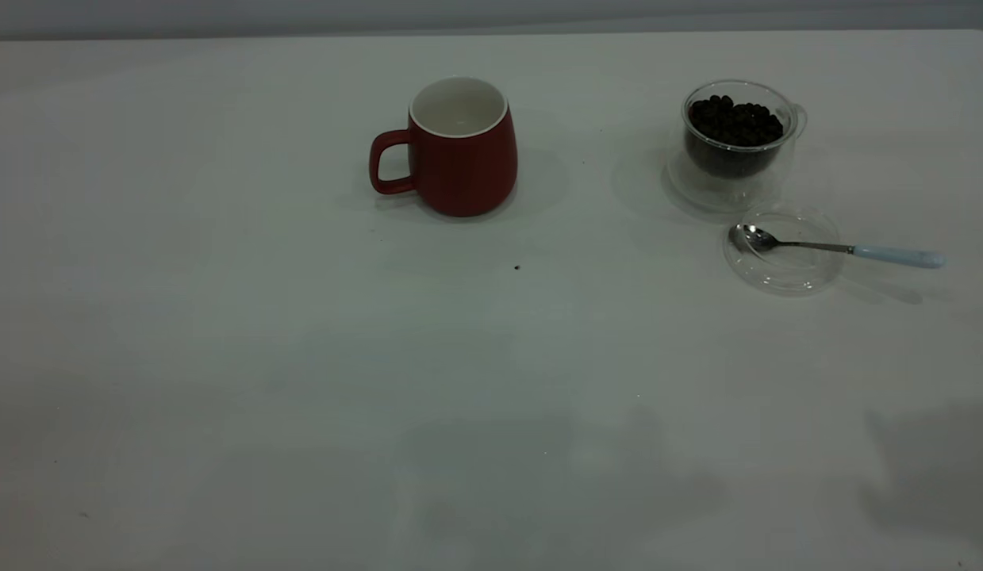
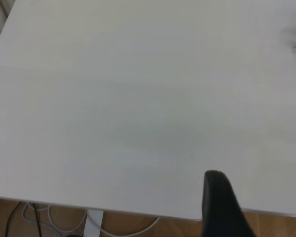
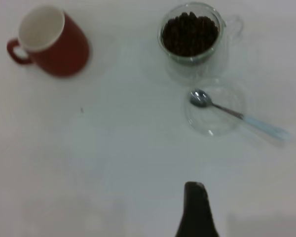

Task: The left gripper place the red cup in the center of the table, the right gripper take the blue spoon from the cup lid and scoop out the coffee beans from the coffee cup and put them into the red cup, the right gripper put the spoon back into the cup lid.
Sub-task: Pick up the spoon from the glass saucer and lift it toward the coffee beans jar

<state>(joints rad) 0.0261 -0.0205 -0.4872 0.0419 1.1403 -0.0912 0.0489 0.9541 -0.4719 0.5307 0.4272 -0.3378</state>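
On the white table (image 1: 221,357), red cup (image 1: 459,151) beside coffee cup (image 1: 737,143).

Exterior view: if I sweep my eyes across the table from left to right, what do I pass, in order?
red cup → coffee cup holding the coffee beans → cup lid with the bowl of the blue spoon resting on it, handle sticking out rightwards.
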